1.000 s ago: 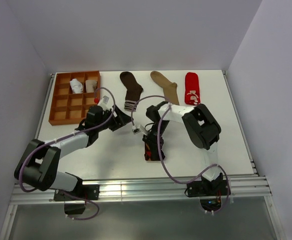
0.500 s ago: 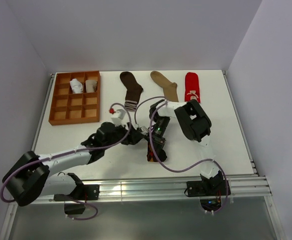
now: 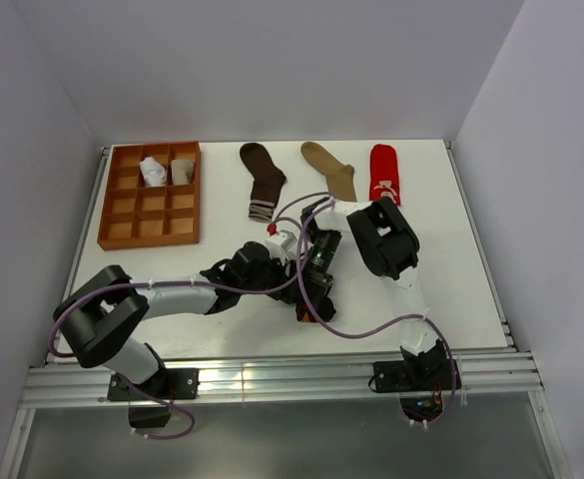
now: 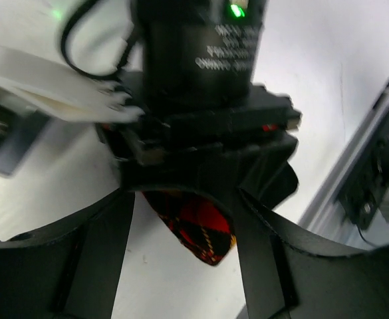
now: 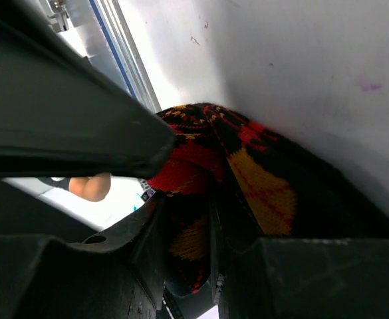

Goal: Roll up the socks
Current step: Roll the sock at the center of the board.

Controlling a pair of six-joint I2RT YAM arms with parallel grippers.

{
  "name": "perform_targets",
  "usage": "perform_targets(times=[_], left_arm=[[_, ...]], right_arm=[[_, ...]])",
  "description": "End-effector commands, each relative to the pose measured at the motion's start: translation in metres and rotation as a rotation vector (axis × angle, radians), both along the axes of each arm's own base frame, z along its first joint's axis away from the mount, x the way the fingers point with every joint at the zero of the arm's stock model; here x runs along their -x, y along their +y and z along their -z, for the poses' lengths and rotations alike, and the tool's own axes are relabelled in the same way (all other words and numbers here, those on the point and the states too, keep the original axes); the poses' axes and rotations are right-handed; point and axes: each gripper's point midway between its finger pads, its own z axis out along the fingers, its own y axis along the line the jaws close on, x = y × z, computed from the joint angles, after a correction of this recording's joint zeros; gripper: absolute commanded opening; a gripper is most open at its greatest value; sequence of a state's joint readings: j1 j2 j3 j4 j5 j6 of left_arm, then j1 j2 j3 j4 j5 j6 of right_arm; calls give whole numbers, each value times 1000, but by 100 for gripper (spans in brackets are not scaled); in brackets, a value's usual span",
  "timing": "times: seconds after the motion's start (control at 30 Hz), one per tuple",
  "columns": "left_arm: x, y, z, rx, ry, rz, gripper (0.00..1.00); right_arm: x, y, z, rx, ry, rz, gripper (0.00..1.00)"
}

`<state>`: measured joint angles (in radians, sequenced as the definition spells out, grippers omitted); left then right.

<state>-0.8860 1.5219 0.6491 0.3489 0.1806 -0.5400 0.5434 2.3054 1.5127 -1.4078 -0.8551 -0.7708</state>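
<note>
A white roll point(image 3: 153, 172) and a beige roll point(image 3: 181, 172) are seen in the far compartments of the tray point(image 3: 122, 215), so two socks of six are judged done. The brown sock point(image 3: 264, 178), tan sock point(image 3: 331, 170) and red sock point(image 3: 383, 176) are laid flat, unrolled. Mid-table, the argyle sock point(image 5: 247, 166) is clamped by the right gripper point(image 5: 194, 193). The left gripper point(image 4: 187, 266) is spread wide beside it, with nothing gripped.

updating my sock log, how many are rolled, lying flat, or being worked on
rolled, in the tray: 2 (white roll, beige roll)
lying flat: 3 (dark brown sock, tan sock, red sock)
being worked on: 1 (argyle sock)
total: 6
</note>
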Motion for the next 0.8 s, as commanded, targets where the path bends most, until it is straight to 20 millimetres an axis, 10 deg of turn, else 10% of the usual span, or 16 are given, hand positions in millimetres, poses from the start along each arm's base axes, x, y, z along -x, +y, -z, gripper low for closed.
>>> perform_targets(times=[0.0,0.77], left_arm=[[17,-21,-15,78,-3,141,65],[43,-34,16,27,98,314,47]], right_arm=[[-21,-16,36,42,-129,-84,24],[-26,-17,39,38,-137,-64,24]])
